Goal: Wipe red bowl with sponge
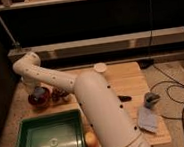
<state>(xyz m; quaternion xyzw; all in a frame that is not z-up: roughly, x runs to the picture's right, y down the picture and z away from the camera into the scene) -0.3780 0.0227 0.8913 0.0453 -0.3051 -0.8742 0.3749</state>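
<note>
The red bowl (pixel 39 101) sits on the wooden table (pixel 126 81) at its left edge, just beyond the green tray. My white arm bends over the table's left side and comes down onto the bowl. The gripper (pixel 37 91) is right over the bowl's opening and covers most of it. I cannot make out the sponge apart from the gripper; it is hidden at the gripper's tip or inside the bowl.
A dark purple-brown knobbly cluster (pixel 61 95) lies just right of the bowl. A green tray (pixel 29 146) stands at the front left, with an orange fruit (pixel 91 139) beside it. A pale round lid (pixel 101 67), a black item (pixel 125 98), and a grey-blue lump (pixel 151 99) with a pale sheet (pixel 147 119) lie to the right.
</note>
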